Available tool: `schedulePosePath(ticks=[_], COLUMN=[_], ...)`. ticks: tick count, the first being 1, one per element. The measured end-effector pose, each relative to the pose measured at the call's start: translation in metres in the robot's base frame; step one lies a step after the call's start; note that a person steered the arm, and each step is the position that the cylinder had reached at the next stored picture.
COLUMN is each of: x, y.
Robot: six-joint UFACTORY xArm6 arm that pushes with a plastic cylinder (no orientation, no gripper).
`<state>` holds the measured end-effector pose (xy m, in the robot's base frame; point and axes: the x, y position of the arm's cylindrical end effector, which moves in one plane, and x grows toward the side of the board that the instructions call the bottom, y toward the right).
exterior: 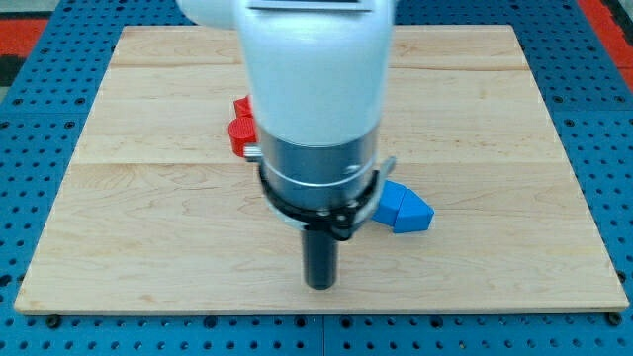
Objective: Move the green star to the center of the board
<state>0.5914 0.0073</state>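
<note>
You see my tip [320, 285] low-center on the counter [148, 247] | green star: not visible, can't tell where it lies vs tip | no fingers on this rig, rod only | blue block [406, 208] just right of rod | red block [240, 131] upper-left, partly hidden by arm.

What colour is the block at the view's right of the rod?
Blue, seen in the one camera view.

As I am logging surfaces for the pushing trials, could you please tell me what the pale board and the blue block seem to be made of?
The pale board looks like unvarnished light wood: grain lines and plank seams show. The blue block seems matte painted wood or plastic; its flat, even facets leave that open.
</note>
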Motion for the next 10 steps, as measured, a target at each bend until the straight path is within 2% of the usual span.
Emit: schedulePosePath(ticks=[1,3,5,8,10], x=[-0.028,-0.099,-0.142,-0.151,-0.187], y=[0.015,0.008,0.002,-0.003,-0.023])
